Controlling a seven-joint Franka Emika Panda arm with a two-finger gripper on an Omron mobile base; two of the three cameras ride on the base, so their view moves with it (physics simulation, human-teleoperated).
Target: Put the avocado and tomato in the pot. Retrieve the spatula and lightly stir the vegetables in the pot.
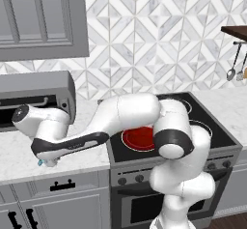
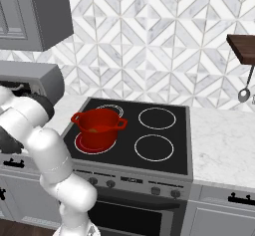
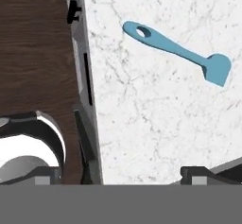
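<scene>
The light-blue spatula (image 3: 182, 53) lies flat on the white marble counter (image 3: 156, 124), blade to the right in the hand view. My gripper (image 3: 123, 176) hangs open above the counter, its fingertips wide apart and empty, and the spatula lies clear of them. In the left base view the gripper (image 1: 47, 162) reaches low over the counter left of the stove, with a bit of blue spatula (image 1: 40, 163) beside it. The red pot (image 2: 98, 126) stands on the front left burner. A small brownish patch inside it may be the avocado (image 2: 93, 129). The tomato is hidden.
A grey microwave (image 1: 38, 95) stands on the counter just behind my arm. The counter's front edge and drawer handles (image 3: 87, 76) run down the hand view, with wooden floor (image 3: 33, 53) beyond. Grey utensils (image 1: 232, 72) hang at the far right by the black stove (image 2: 149, 140).
</scene>
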